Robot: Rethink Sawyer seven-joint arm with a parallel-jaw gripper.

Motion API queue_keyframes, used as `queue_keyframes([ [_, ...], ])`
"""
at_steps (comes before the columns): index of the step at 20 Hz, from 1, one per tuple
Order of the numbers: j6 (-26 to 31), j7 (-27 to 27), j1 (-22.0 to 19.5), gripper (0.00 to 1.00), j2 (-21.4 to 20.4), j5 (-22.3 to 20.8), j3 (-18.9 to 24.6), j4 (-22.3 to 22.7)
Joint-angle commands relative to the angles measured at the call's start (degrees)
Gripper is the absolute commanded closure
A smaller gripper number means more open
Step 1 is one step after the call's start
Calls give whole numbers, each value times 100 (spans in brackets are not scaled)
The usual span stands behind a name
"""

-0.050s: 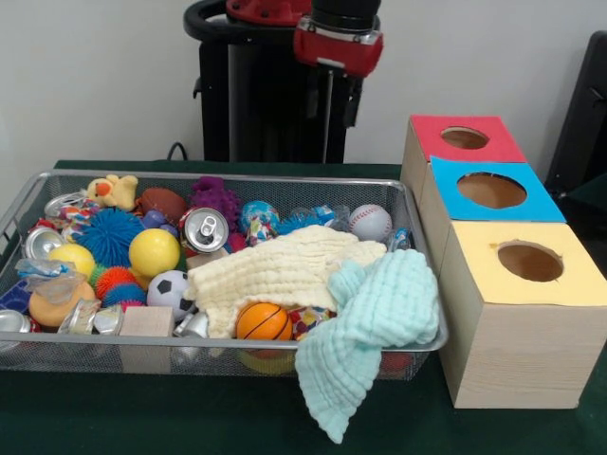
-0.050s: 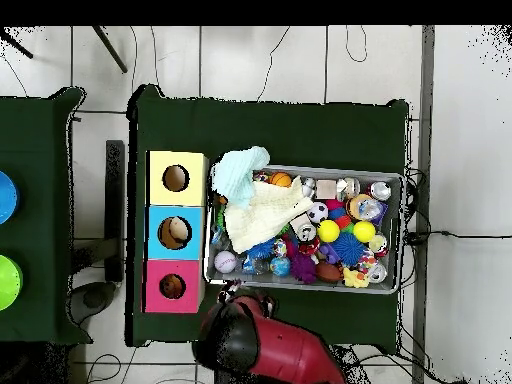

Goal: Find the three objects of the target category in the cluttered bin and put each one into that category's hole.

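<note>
**Search stage: arm drawn back behind the bin**

While the arm (image 1: 338,43) hangs high behind the wire bin (image 1: 413,210), nothing is held, and the fingers are open. Which category is wanted is unclear; balls look likely. A basketball (image 1: 263,321) sits at the bin's front beside the cream cloth (image 1: 275,267); being round, it has no long axis. Next: descend over one.

Three boxes (image 1: 512,284), two cloths (image 1: 285,270)
</note>
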Motion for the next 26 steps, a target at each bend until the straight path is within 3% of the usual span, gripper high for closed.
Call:
queue_keyframes([
  [1,613,-508,-616,0,181,-707,666,-356],
  [12,636,-651,-1520,0,265,-1535,1162,-549],
  [26,722,-433,-2065,0,311,-2081,1583,-651],
])
